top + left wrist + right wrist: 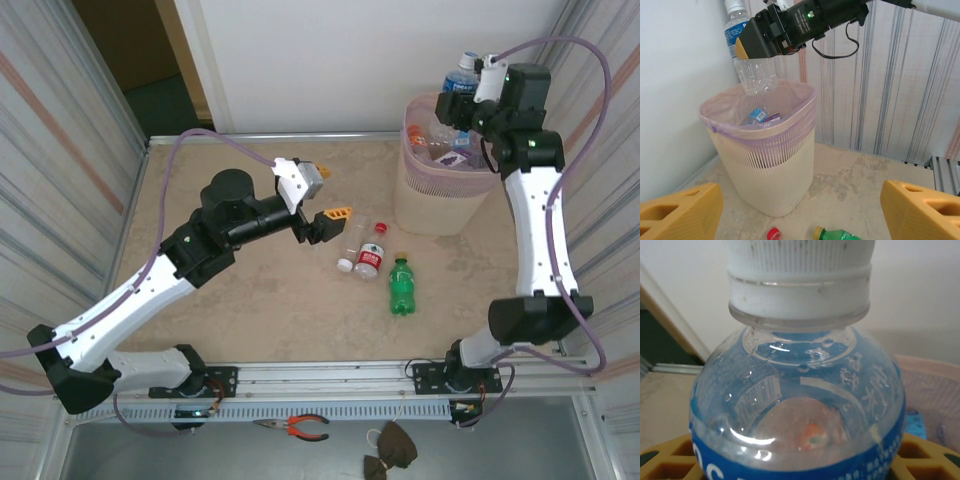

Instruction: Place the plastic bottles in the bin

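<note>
Overhead, right hand point(754, 47) clamps clear ribbed bottle point(756, 77) above mesh-walled bin point(775, 165).

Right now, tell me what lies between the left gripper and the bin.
Left wrist view: a red cap and the top of the green bottle lie ahead of the left gripper; beyond them, bare tabletop to the bin.

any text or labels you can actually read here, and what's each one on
"OC": white letters, cut off by the frame's edge, on the blue label of the white-capped bottle.
Small white print and raised lettering on the same bottle: too blurred to read.
Red-labelled bottle and green bottle: labels too small to read.
</note>
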